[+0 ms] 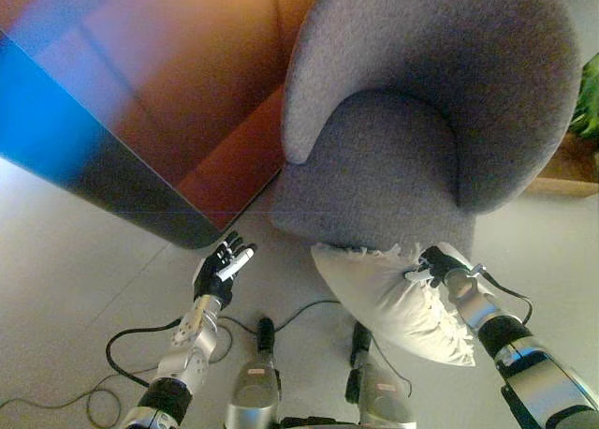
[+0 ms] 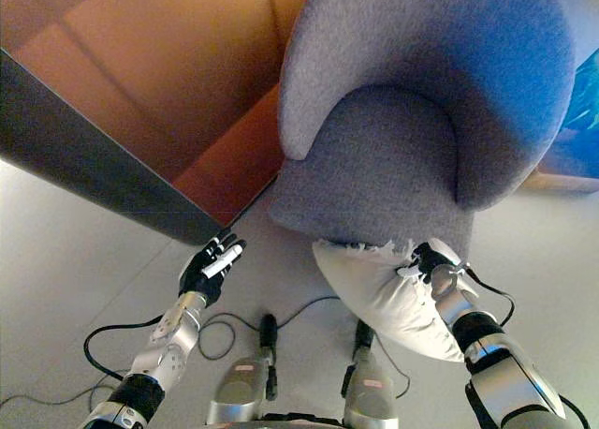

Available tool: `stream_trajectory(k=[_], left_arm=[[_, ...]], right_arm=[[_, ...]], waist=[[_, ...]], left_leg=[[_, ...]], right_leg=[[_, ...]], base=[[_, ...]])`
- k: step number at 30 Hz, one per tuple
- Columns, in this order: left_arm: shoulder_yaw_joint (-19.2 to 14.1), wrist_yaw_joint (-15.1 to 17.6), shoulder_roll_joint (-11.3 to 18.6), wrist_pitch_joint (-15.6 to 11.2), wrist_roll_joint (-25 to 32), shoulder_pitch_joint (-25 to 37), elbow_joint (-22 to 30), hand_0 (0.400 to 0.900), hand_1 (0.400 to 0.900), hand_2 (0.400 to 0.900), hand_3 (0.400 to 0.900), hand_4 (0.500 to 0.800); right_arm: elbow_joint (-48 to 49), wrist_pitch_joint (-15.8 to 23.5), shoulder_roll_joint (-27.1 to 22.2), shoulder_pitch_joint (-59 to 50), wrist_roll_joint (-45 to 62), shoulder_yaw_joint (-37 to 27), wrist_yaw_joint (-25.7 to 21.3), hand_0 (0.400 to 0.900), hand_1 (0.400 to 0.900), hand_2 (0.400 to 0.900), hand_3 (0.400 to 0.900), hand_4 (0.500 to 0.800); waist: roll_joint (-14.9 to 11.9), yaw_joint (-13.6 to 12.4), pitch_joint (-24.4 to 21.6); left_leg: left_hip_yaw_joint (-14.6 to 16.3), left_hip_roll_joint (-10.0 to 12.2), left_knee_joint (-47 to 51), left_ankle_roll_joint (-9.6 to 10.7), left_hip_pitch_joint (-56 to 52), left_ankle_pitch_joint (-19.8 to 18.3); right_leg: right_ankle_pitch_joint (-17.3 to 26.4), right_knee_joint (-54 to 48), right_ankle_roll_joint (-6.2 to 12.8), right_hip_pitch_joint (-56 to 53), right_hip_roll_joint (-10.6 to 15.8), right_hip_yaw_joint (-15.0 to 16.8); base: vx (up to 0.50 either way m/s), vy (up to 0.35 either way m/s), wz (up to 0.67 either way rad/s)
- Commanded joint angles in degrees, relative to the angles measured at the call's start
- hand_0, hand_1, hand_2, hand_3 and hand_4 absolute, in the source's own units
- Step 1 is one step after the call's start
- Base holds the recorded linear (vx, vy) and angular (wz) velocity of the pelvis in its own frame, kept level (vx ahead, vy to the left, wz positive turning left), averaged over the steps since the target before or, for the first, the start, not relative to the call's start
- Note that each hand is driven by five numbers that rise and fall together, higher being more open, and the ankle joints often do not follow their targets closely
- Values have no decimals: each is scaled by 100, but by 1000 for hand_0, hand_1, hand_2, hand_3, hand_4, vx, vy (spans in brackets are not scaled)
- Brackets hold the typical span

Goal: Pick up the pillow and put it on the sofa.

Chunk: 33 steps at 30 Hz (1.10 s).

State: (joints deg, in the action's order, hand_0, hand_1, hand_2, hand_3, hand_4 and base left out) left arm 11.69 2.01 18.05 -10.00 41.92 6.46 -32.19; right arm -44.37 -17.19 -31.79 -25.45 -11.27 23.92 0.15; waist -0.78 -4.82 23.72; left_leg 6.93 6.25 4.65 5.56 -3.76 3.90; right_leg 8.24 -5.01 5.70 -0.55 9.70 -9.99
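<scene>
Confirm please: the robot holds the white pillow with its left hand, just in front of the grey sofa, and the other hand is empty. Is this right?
Not quite. The hand is wrong: the right hand has its fingers closed on the white pillow, as the left eye view shows. The left hand is the empty one. The rest stands: the pillow is just in front of the grey sofa.

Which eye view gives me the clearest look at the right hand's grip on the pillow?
Left eye view: the right hand curls onto the white pillow's upper fringed edge, fingers visible. The right eye view shows the same grip with the hand darker, fingers harder to separate.
</scene>
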Motion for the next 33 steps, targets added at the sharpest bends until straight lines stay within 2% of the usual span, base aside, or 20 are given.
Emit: stream_trajectory(k=[1, 15, 25, 33], left_arm=[[73, -123, 33, -225, -383, -275, 234, 900, 900, 900, 900, 800], [-109, -242, 130, -19, -454, -363, -18, 900, 900, 900, 900, 800], [38, -355, 194, 27, -389, -367, -115, 900, 900, 900, 900, 800], [174, -490, 304, 65, -365, -508, -171, 900, 900, 900, 900, 800]], right_arm=[[633, 45, -770, 3, -549, -128, -68, 400, 400, 400, 400, 500], [1137, -122, -1234, -608, -927, -225, 442, 400, 400, 400, 400, 500], [739, -47, -1695, -1756, -831, 31, 473, 400, 400, 400, 400, 500], [110, 96, -2213, -2899, -606, 516, 578, 400, 400, 400, 400, 500]], waist=[[-209, -58, -1346], [-354, -72, -1784], [-400, -195, -1960], [-460, -335, -2082]], left_leg=[[-294, 116, 25, 102, -133, -101], [-258, 198, 16, 79, -337, -145], [-314, 229, 8, 98, -330, -125], [-374, 228, 10, 110, -281, -93]], right_leg=[[25, 37, 576, -305, 462, -120], [34, 37, 622, -512, 491, -180], [46, 45, 629, -544, 490, -257], [34, 42, 618, -560, 479, -333]], base=[[140, -10, -1], [29, -2, -1], [0, 0, 0], [49, 4, 3]])
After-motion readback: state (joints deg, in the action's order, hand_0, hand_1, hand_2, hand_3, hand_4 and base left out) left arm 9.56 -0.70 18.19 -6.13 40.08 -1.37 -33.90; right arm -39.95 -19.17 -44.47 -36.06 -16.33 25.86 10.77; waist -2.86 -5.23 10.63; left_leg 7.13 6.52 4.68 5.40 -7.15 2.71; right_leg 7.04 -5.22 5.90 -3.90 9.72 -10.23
